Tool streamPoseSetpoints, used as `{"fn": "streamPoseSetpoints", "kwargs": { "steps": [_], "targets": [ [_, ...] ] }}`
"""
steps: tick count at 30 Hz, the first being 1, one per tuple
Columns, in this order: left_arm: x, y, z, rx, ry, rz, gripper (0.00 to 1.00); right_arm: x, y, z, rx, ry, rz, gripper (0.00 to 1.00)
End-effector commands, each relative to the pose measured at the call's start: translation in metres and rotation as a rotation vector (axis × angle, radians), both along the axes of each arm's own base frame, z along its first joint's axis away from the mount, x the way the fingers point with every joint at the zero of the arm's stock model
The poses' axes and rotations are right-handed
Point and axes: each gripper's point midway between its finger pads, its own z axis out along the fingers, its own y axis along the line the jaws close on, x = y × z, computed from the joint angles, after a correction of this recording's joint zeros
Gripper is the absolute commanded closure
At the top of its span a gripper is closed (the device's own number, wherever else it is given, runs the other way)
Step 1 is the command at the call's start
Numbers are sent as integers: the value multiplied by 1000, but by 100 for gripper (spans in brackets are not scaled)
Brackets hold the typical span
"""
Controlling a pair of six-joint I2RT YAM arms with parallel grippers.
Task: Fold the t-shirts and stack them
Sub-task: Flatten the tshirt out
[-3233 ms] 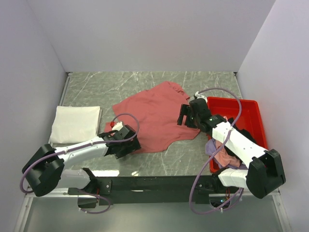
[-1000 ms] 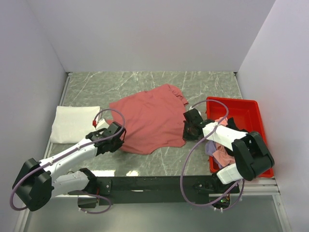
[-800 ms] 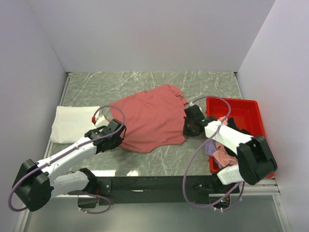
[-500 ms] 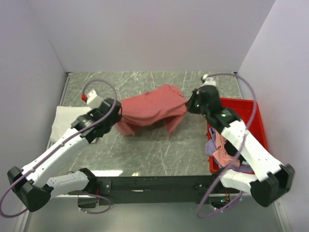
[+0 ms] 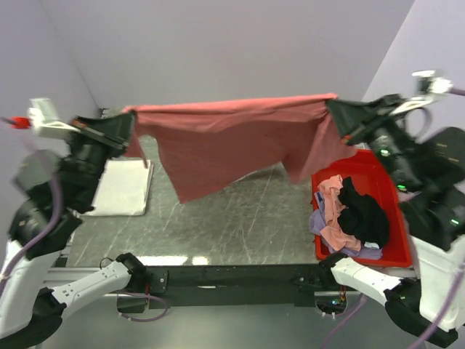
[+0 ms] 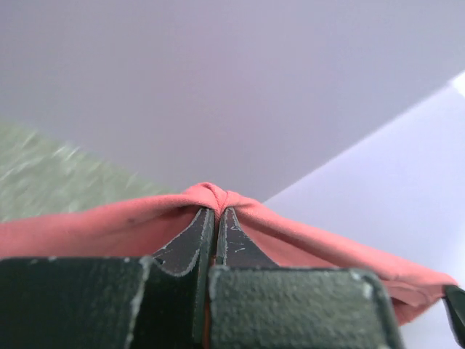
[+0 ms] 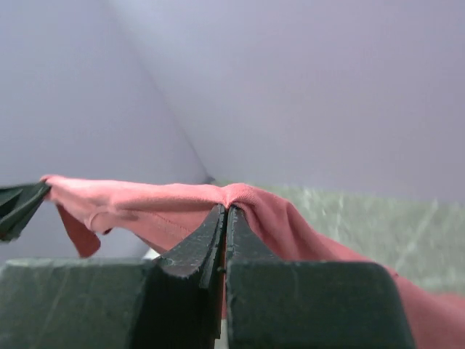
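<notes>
A large dusty red t-shirt (image 5: 225, 138) hangs stretched in the air between both grippers, high above the table. My left gripper (image 5: 129, 120) is shut on its left end; in the left wrist view the cloth (image 6: 109, 225) bunches over the closed left gripper (image 6: 216, 211). My right gripper (image 5: 330, 105) is shut on the right end, and in the right wrist view the cloth (image 7: 145, 200) drapes over the closed right gripper (image 7: 226, 209). A folded white t-shirt (image 5: 123, 187) lies flat at the left. Pink (image 5: 333, 196), black (image 5: 363, 214) and lavender (image 5: 320, 222) t-shirts lie heaped in the tray.
A bright red plastic tray (image 5: 392, 251) stands at the right edge of the grey marble table (image 5: 240, 225). Pale walls close in the back and both sides. The arms' black base rail (image 5: 232, 278) runs along the near edge.
Both arms have risen steeply and spread apart, lifting the red t-shirt off the table until it hangs taut between them. The right gripper closed on its edge before the lift.
</notes>
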Motion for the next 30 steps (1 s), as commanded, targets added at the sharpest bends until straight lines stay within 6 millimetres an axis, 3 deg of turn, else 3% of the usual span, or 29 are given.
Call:
{"fn": "streamPoseSetpoints", "kwargs": {
  "steps": [1, 5, 10, 14, 15, 16, 17, 18, 19, 20, 21, 23, 26, 27, 30],
  "targets": [
    [-26, -1, 79, 30, -239, -89, 99, -37, -5, 53, -42, -161, 67, 100],
    [-22, 5, 106, 65, -248, -43, 99, -47, -16, 83, -55, -224, 33, 100],
    [9, 11, 107, 110, -209, 98, 99, -19, -15, 89, -92, -256, -39, 100],
    [49, 14, 90, 175, -130, 264, 99, 33, -7, 70, -151, -198, -122, 100],
    [68, 10, 81, 205, -90, 313, 99, 56, -1, 63, -173, -176, -134, 100],
    [82, 17, 78, 235, -76, 343, 99, 67, 2, 60, -194, -174, -143, 100],
    [109, 11, 62, 245, -27, 346, 99, 77, 7, 59, -205, -174, -130, 100],
    [120, 9, 70, 234, -44, 292, 99, 97, 8, 58, -212, -172, -147, 100],
    [137, 37, 63, 233, -6, 363, 99, 107, 9, 57, -212, -173, -149, 100],
    [160, 39, 55, 249, 12, 385, 99, 126, 15, 52, -225, -168, -144, 100],
    [169, 42, 56, 276, 4, 402, 99, 130, 17, 59, -229, -193, -136, 100],
    [188, 34, 66, 339, -51, 381, 99, 146, 14, 65, -246, -213, -162, 100],
    [182, 32, 121, 335, -198, 379, 99, 175, 21, 81, -229, -258, -171, 100],
    [180, 33, 133, 340, -232, 382, 99, 168, 19, 98, -212, -308, -176, 100],
    [164, 39, 166, 365, -345, 417, 99, 161, 18, 115, -187, -390, -181, 100]
  ]
}}
